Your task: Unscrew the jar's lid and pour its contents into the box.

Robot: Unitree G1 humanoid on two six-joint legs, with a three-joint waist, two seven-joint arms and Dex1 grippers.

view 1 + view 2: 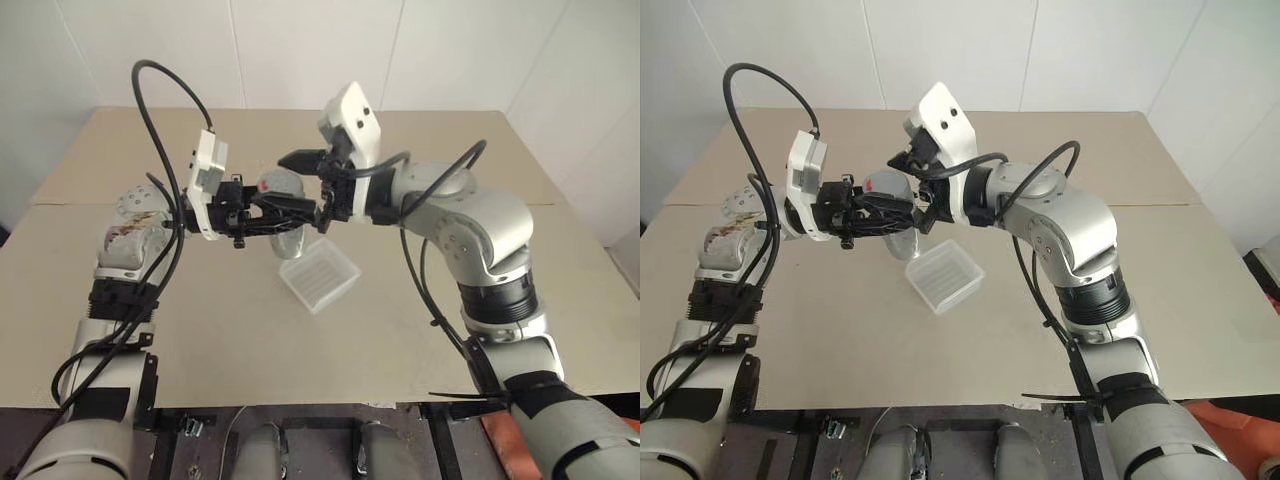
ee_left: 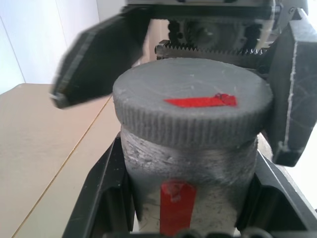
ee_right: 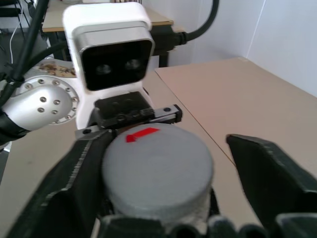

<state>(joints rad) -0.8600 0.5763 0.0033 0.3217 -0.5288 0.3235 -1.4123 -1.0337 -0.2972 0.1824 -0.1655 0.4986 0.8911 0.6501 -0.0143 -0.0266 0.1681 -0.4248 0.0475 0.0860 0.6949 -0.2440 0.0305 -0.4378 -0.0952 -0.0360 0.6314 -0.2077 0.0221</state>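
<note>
Head views: left gripper [image 1: 275, 212] clamps jar [image 1: 890, 195] roughly upright in air above table [image 1: 200, 320], box [image 1: 320, 277] just below on tabletop. Right gripper [image 1: 318, 185] meets it at lid end.

Left wrist view: lid [image 2: 193, 106] on, red mark up, jar body pinched between own fingers.

Right wrist view: right fingers [image 3: 74, 173] straddle lid, one touching, other standing off — jaws spread.

A beige table [image 1: 200, 330], crossed by a thin seam running from side to side, is set against white walls [image 1: 300, 50], and a patch of orange-red material [image 1: 510, 440] is seen below its near edge.
</note>
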